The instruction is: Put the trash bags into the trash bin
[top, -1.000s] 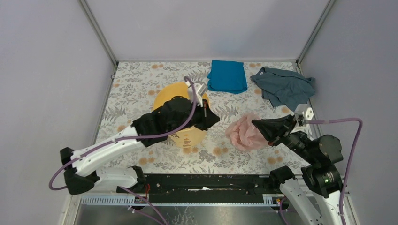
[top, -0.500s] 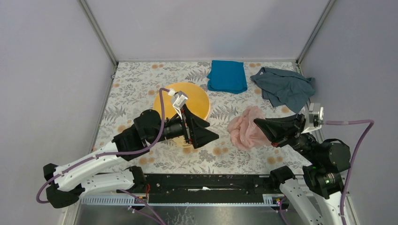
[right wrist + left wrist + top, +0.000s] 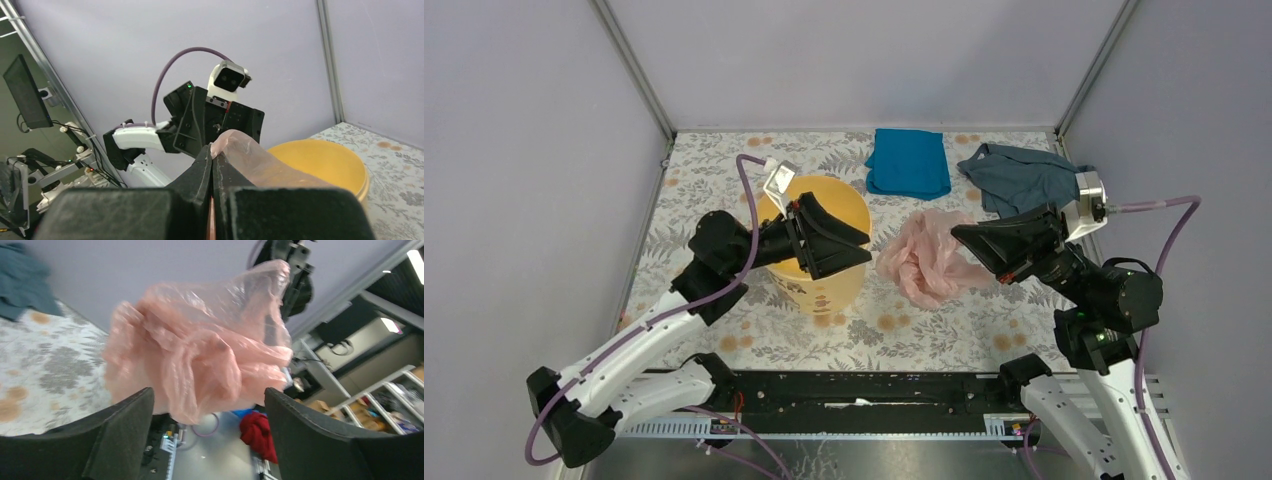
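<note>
Evidently the trash bag (image 3: 924, 262) is pinched by one edge in the right gripper (image 3: 957, 237). In the right wrist view its jaws are seen pressed together on a fold of the pink film. Because the bag is held by that edge alone, the rest is left hanging in a loose, wrinkled bunch. It appears to be lifted off the flowered table (image 3: 714, 190), though it cannot be told whether its lowest folds touch the table.

The left gripper (image 3: 865, 250) is spread wide and nothing is held in it. It is poised above the near right side of the trash bin (image 3: 836, 188) and pointed right at the bag, presumably so that a second hold can be taken and the film guided in.

The bag is found just right of the upright bin, between the two grippers and apart from the left fingers. It is not yet over the opening. A blue cloth (image 3: 909, 162) and a grey-blue cloth (image 3: 1024, 185) are left lying at the far edge, well apart from both tools.
</note>
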Robot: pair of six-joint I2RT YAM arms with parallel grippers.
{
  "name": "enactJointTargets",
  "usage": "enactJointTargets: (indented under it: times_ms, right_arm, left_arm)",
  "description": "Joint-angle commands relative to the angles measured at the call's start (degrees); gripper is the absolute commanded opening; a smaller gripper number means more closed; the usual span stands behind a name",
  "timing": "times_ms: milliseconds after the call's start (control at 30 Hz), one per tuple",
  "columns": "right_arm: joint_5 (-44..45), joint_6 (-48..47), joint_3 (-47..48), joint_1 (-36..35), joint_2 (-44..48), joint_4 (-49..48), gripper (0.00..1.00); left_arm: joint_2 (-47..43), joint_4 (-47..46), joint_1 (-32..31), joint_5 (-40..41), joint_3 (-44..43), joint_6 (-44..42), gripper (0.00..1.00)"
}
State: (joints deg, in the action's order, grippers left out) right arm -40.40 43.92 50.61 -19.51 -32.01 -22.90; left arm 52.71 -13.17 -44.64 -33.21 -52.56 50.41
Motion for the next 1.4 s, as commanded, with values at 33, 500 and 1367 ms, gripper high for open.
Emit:
enactJointTargets:
  times_ms: [33, 500, 1367]
  right_arm:
    - [-1.87, 4.63, 2.07, -0.27, -1.90, -10.28, 0.00]
    - [-1.47, 4.77, 4.58, -0.22, -5.18, -12.47, 0.00]
    - [69.15, -22.65, 12.26, -0.27, -5.45, 56.23, 0.00]
  left_arm:
    - [2.79, -24.46, 1.61, -14.17, 3.89, 13.14, 0.76]
    - [8.34, -17.23, 2.87, -13.41, 1.80, 9.25, 0.68]
    - [18.26, 16.66, 10.61, 24.63, -18.12, -16.72, 0.00]
